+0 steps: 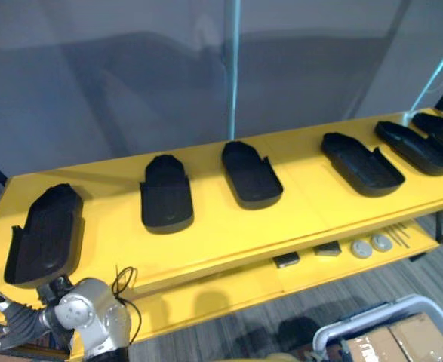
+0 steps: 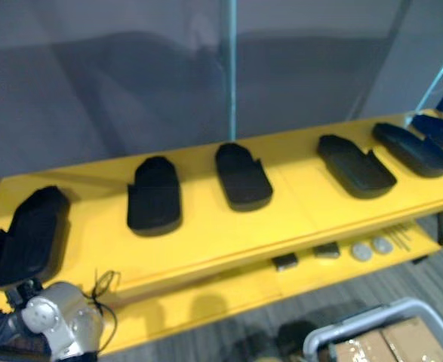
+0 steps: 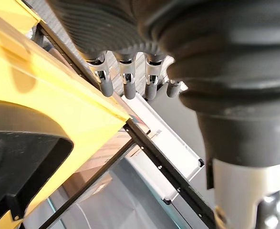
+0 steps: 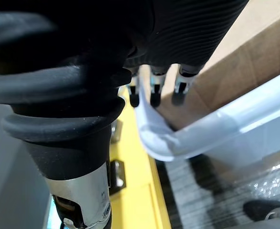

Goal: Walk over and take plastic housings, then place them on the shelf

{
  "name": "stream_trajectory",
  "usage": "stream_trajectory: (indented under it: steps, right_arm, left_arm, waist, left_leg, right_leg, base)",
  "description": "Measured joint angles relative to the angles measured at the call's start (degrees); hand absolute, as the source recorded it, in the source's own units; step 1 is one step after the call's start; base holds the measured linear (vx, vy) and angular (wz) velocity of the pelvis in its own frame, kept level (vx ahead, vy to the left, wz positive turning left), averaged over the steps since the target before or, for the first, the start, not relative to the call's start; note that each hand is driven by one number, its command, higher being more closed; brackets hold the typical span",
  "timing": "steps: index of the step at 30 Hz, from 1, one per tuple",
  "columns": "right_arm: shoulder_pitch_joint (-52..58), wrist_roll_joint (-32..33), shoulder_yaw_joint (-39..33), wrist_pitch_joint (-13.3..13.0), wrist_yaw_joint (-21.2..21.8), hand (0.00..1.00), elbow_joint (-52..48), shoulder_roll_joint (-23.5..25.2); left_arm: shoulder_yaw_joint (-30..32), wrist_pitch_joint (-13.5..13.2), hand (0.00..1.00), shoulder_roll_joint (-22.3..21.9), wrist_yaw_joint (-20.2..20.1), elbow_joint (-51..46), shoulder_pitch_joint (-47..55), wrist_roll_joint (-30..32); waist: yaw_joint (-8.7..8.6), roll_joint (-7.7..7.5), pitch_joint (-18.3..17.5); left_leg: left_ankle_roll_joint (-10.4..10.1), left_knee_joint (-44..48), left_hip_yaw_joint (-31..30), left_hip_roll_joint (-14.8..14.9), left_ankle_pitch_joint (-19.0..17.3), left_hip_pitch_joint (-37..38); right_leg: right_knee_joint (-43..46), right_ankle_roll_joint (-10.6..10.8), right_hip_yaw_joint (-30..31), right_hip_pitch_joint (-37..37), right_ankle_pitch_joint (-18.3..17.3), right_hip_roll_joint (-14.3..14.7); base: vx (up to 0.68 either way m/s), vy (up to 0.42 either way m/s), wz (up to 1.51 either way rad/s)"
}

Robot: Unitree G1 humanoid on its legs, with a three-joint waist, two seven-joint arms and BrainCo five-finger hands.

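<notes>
Several black plastic housings lie in a row on the yellow shelf's top board point(image 1: 229, 226): one at the far left point(image 1: 46, 234), then one point(image 1: 166, 194), another point(image 1: 251, 173), and more toward the right point(image 1: 361, 162) point(image 1: 417, 147). My left hand point(image 1: 6, 326) is at the shelf's left front corner, just in front of the leftmost housing point(image 3: 15, 167). Its fingers point(image 3: 125, 83) are spread and hold nothing. My right hand point(image 4: 154, 90) hangs relaxed and empty, low on my right, over a white cart rail point(image 4: 202, 129).
The lower yellow board holds two small dark blocks point(image 1: 287, 259) point(image 1: 327, 248) and two grey discs point(image 1: 362, 249). A white-framed cart point(image 1: 372, 320) with cardboard boxes point(image 1: 402, 339) stands at the lower right. A teal post point(image 1: 232, 75) rises behind the shelf, before a grey wall.
</notes>
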Motion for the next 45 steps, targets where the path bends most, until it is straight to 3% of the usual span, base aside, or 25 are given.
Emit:
stream_trajectory:
  steps: [6,9,13,26,33,38,40,45]
  right_arm:
    - [0.41,-0.05,0.28,0.00,0.03,0.00,-0.02,-0.72]
    - [0.81,-0.05,0.40,0.00,0.03,0.00,-0.08,-1.03]
    - [1.39,-0.07,1.44,0.00,0.07,0.00,-0.18,-1.53]
    - [3.70,-0.10,1.54,0.22,0.80,0.00,-4.63,-3.48]
    - [4.11,-0.09,2.48,0.74,1.25,0.00,-5.10,-4.26]
    - [4.12,-0.07,2.56,0.78,1.24,0.00,-6.60,-4.32]
    - [4.04,-0.06,2.56,0.77,1.24,0.00,-6.61,-4.32]
    - [4.30,0.01,1.74,-0.29,1.13,0.00,-6.60,-4.13]
  left_arm:
    - [0.97,8.43,0.00,0.21,-0.02,1.08,-0.20,1.11]
    - [2.88,10.68,0.00,0.60,-0.25,2.62,-1.04,1.10]
    - [4.23,12.42,0.00,2.26,-1.87,4.06,-1.20,1.05]
    - [6.56,13.62,0.00,2.12,-8.09,6.52,-2.85,0.81]
    - [6.51,19.00,0.00,2.18,-14.36,7.49,-4.26,0.49]
    - [6.45,21.42,0.00,2.80,-14.72,9.04,-5.93,5.64]
    - [6.32,21.80,0.00,4.04,-15.38,6.76,-5.36,8.10]
    - [2.50,21.71,0.00,4.73,-18.55,-18.57,6.32,21.46]
  waist:
    - [-0.04,0.17,0.08]
    - [-0.06,0.27,0.12]
    - [-0.30,0.48,0.13]
    - [-1.28,1.73,0.14]
    - [-1.41,2.04,0.56]
    - [-1.45,2.22,0.70]
    - [-1.41,2.10,0.89]
    - [-1.26,1.86,2.62]
  left_leg:
    - [0.00,0.11,0.66,0.12,-0.01,0.19]
    - [-0.01,0.17,0.91,0.27,-0.01,0.19]
    - [-0.04,0.40,1.11,0.46,-0.01,0.11]
    - [-0.33,0.69,2.72,0.59,-0.25,-0.07]
    - [-0.48,1.19,3.15,0.59,-0.63,-0.28]
    - [-0.58,3.21,3.04,0.67,-1.73,-1.52]
    - [-0.56,3.99,2.87,0.67,-1.93,-2.62]
    - [-0.11,5.28,1.80,0.39,-2.69,-3.98]
  right_leg:
    - [0.69,-0.15,0.62,-0.26,-0.14,0.04]
    - [1.15,-0.35,0.79,-0.54,-0.29,0.10]
    - [2.33,-0.46,0.98,-1.12,-0.66,0.15]
    - [7.55,-0.40,2.96,-4.35,-3.02,0.00]
    - [10.72,-0.52,3.68,-6.15,-4.78,-0.17]
    - [12.32,-0.65,3.77,-7.21,-5.76,-0.32]
    - [12.69,-0.70,3.69,-8.06,-5.86,-0.41]
    - [12.38,-0.55,2.89,-8.16,-6.00,-0.85]
  base:
    - [0.00,0.000,-0.03]
    - [0.00,0.000,0.00]
    - [0.00,0.000,0.00]
    - [-0.01,0.002,-0.06]
    - [0.00,-0.006,-0.03]
    - [0.00,0.000,0.00]
    - [0.01,0.003,0.06]
    - [0.01,0.022,0.10]
